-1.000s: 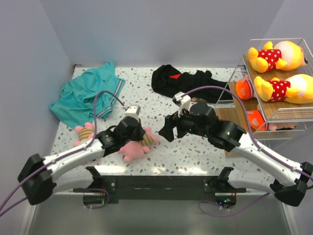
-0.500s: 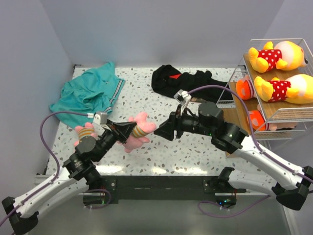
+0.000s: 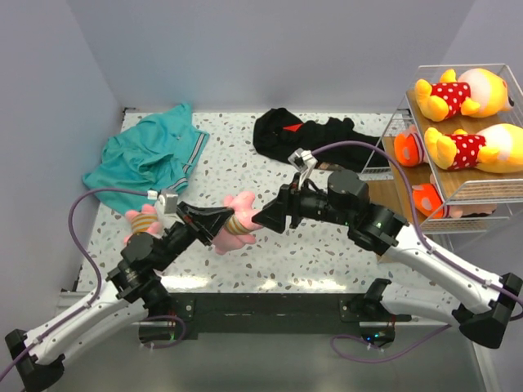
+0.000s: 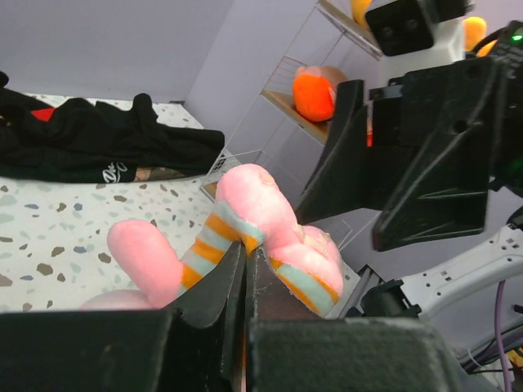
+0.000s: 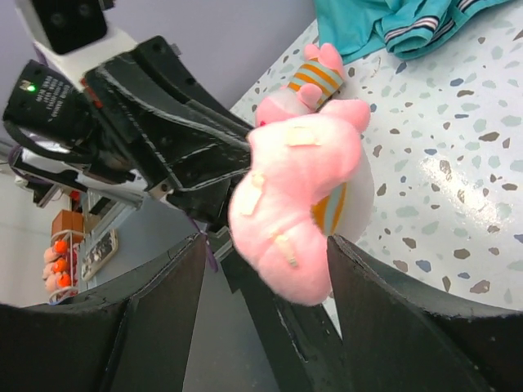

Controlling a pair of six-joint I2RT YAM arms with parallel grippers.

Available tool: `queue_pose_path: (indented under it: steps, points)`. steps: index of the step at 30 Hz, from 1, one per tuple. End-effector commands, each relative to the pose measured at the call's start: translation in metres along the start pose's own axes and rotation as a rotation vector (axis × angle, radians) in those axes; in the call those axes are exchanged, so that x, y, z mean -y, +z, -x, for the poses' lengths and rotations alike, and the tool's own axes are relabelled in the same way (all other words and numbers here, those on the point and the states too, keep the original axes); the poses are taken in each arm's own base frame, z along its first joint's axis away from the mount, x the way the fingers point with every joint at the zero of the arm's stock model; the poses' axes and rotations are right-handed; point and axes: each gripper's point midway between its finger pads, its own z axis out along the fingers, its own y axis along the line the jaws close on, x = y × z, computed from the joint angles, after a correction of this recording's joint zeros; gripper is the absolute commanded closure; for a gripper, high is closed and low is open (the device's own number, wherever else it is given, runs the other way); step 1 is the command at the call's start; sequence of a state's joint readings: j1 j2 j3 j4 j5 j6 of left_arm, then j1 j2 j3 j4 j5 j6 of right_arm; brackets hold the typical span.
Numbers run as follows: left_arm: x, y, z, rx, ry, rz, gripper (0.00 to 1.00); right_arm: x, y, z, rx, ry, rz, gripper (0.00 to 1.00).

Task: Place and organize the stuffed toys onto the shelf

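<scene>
On the white wire shelf (image 3: 399, 186) lie two yellow plush bears (image 3: 462, 94) (more below). Left fingers (image 3: 211, 217) clench a pink striped plush pig (image 3: 237, 227), right fingers (image 3: 271, 217) spread around it; another striped toy (image 3: 140, 222) waits.

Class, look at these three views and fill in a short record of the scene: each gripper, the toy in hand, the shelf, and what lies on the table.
left gripper: shut on the pink pig, held above the table
right gripper: open, one finger on each side of the pink pig
shelf: top tier holds far bear and near bear, both lying down
on table: striped toy, teal shirt, black garment
</scene>
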State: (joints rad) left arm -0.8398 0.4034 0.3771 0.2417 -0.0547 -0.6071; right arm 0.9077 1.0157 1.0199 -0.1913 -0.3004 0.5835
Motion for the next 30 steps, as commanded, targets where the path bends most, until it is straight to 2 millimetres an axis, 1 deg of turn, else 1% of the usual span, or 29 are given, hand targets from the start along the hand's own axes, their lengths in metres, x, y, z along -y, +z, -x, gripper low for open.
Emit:
queue_pose_path:
  steps: [1,2,4,6,8,9,10,11,13,14,15,16,17,18,19,20,21,22,23,24,25,26,27,28,29,30]
  points:
    - [0.025,-0.001,0.027,0.102,0.016,-0.117,1.00,-0.006,0.014,0.010,0.016,0.003,0.037,0.36]
    - [0.025,-0.002,0.027,0.104,0.015,-0.117,1.00,-0.006,0.018,0.009,0.013,0.009,0.048,0.37]
    - [0.029,-0.002,0.025,0.101,0.012,-0.142,1.00,-0.010,0.021,0.007,0.013,0.027,0.083,0.37]
    - [0.028,-0.002,0.020,0.092,0.007,-0.150,1.00,-0.013,0.024,0.007,0.019,0.036,0.106,0.39]
    - [0.028,-0.002,0.018,0.091,0.007,-0.155,1.00,-0.015,0.025,0.004,0.008,0.048,0.123,0.44]
    - [0.027,-0.002,0.016,0.089,0.005,-0.155,1.00,-0.018,0.026,0.008,0.024,0.044,0.143,0.47]
    - [0.027,-0.002,0.015,0.088,0.007,-0.159,1.00,-0.022,0.025,0.007,0.021,0.058,0.161,0.50]
    - [0.027,-0.002,0.014,0.089,0.006,-0.161,1.00,-0.024,0.026,0.009,0.033,0.058,0.179,0.61]
    - [0.026,-0.002,0.014,0.094,0.007,-0.162,1.00,-0.030,0.025,0.012,0.048,0.065,0.207,0.74]
    - [0.026,-0.002,0.015,0.097,0.008,-0.160,1.00,-0.028,0.025,0.010,0.044,0.066,0.207,0.88]
    - [0.026,-0.003,0.014,0.093,0.008,-0.160,1.00,-0.028,0.023,0.011,0.051,0.058,0.206,0.94]
    - [0.026,-0.002,0.015,0.092,0.010,-0.157,1.00,-0.024,0.023,0.007,0.039,0.058,0.184,1.00]
    - [0.026,-0.002,0.015,0.088,0.012,-0.154,1.00,-0.019,0.023,0.010,0.052,0.050,0.149,1.00]
    - [0.023,-0.001,0.012,0.074,0.016,-0.139,0.93,-0.014,0.023,0.010,0.052,0.007,0.126,1.00]
    - [0.024,0.000,0.020,0.086,0.024,-0.125,0.81,-0.006,0.020,0.004,0.026,-0.008,0.085,1.00]
    - [0.023,0.002,0.020,0.077,0.029,-0.112,0.68,0.002,0.019,0.012,0.053,-0.036,0.027,1.00]
    - [0.015,0.003,0.018,0.056,0.032,-0.064,0.40,0.012,0.016,0.013,0.052,-0.097,-0.025,1.00]
    - [0.016,0.004,0.034,0.087,0.040,-0.033,0.31,0.027,0.011,0.006,0.022,-0.113,-0.108,1.00]
    - [0.013,0.006,0.037,0.083,0.051,-0.005,0.25,0.035,0.007,0.013,0.032,-0.149,-0.160,1.00]
    - [0.007,0.006,0.036,0.062,0.066,0.034,0.20,0.053,0.002,0.018,0.046,-0.214,-0.254,1.00]
    - [0.009,0.007,0.054,0.096,0.092,0.063,0.19,0.064,-0.002,0.015,0.010,-0.243,-0.314,1.00]
    - [0.007,0.008,0.059,0.094,0.113,0.086,0.18,0.071,-0.004,0.013,-0.012,-0.279,-0.347,1.00]
    - [0.003,0.007,0.060,0.078,0.136,0.114,0.14,0.091,-0.010,0.019,-0.019,-0.345,-0.456,1.00]
    - [0.002,0.006,0.076,0.114,0.163,0.153,0.13,0.099,-0.018,0.020,-0.055,-0.369,-0.520,1.00]
    - [-0.001,0.004,0.082,0.122,0.179,0.180,0.13,0.112,-0.018,0.019,-0.093,-0.396,-0.584,1.00]
    - [-0.006,0.002,0.085,0.120,0.198,0.214,0.12,0.121,-0.022,0.019,-0.122,-0.442,-0.629,1.00]
